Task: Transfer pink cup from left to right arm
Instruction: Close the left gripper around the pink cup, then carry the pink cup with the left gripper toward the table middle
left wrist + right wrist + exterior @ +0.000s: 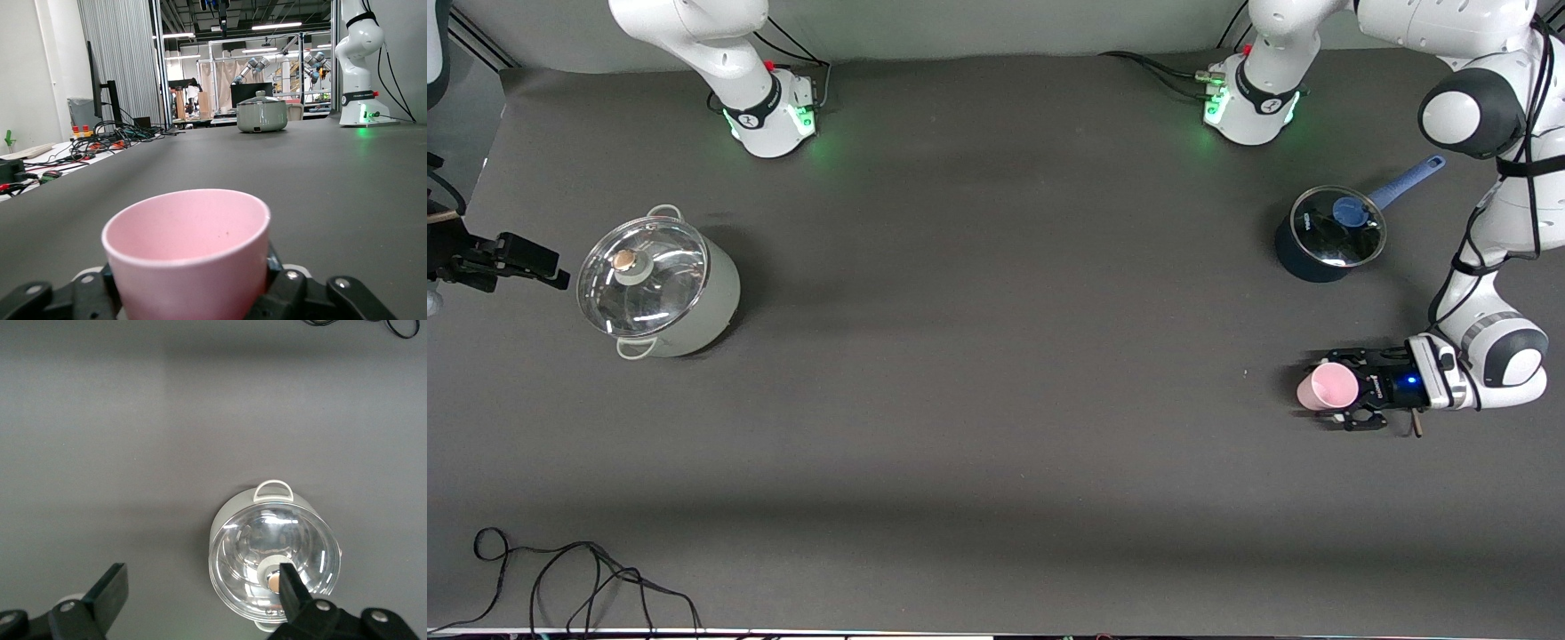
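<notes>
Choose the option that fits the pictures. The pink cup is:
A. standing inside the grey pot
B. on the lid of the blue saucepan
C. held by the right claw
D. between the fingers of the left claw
D: the pink cup sits between the fingers of the left claw, at the left arm's end of the table.

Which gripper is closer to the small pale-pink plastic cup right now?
Left. The left gripper is closing around the small pale-pink plastic cup; the right gripper waits open at the right arm's end of the table.
</notes>
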Available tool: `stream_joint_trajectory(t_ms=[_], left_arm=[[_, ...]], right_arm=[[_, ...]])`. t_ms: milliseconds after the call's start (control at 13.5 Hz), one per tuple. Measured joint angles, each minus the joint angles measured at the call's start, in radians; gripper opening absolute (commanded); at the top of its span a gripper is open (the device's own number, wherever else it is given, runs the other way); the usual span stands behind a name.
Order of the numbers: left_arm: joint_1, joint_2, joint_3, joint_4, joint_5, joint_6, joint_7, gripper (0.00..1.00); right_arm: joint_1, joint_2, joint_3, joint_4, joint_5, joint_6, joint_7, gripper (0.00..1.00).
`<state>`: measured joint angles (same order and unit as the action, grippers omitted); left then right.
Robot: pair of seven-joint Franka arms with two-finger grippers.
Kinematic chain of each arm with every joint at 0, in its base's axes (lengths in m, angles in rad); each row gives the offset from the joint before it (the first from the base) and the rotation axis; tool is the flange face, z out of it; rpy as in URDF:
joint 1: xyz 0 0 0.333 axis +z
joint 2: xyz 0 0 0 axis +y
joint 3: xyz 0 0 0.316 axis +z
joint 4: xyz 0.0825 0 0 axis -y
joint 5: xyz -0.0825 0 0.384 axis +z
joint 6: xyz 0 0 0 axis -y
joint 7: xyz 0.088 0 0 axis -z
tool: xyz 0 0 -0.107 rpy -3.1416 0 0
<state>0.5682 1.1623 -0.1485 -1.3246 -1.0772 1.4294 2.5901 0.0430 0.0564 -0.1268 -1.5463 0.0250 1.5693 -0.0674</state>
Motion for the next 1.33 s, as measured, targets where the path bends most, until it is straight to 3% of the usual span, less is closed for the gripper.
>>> stream_joint_trajectory(t_ms=[296, 665, 813, 1109, 1331], left_arm=[[-0.038, 0.001, -0.006, 0.0, 0.0, -0.003, 0.0, 0.0], [-0.132, 0.0, -0.12, 0.01, -0.028, 0.052, 0.002, 0.0], [-0.175, 0.0, -0.185, 0.015, -0.06, 0.146, 0.005, 0.0], [-0.243, -0.002, -0.404, 0.015, -0.111, 0.483, -0.021, 0.0], [-0.34, -0.005, -0.505, 0.016, -0.196, 0.683, -0.071, 0.0]], right_arm=[[0.0, 0.0, -0.001, 0.0, 0.0, 0.0, 0.0, 1.0], [0.0, 0.0, -0.005, 0.0, 0.0, 0.0, 0.0, 1.0], [-0.003, 0.0, -0.011, 0.001, 0.0, 0.0, 0.0, 1.0], [-0.006, -0.001, -0.021, 0.001, 0.0, 0.0, 0.0, 1.0], [-0.006, -0.001, -0.021, 0.001, 0.0, 0.0, 0.0, 1.0]])
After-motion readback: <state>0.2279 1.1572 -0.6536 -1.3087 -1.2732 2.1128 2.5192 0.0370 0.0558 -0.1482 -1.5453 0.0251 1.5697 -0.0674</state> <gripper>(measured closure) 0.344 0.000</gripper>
